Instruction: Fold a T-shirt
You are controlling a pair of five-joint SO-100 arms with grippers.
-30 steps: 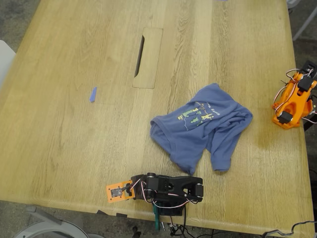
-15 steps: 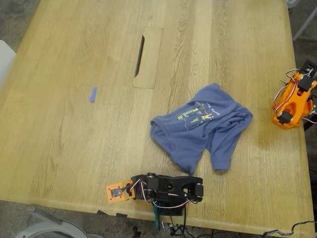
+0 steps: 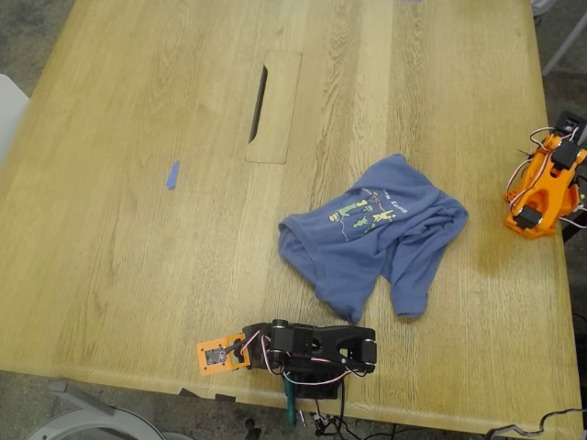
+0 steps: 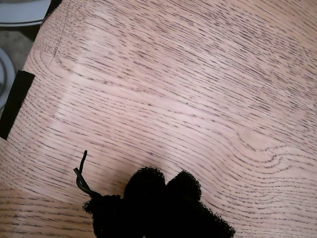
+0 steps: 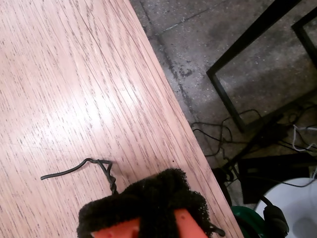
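Crumpled T-shirt [image 3: 376, 234] only in the exterior view; both wrist views on bare table [image 4: 198, 89] (gripper states unclear).

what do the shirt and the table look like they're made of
T-shirt: soft knit fabric, probably cotton, matte slate-blue; it lies crumpled in limp folds with a printed chest figure. Table: light wood or wood veneer, smooth with a slight sheen; long grain lines and plank seams show.

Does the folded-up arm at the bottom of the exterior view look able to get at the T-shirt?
Probably yes: the T-shirt lies just beyond the arm, with only bare table between them.
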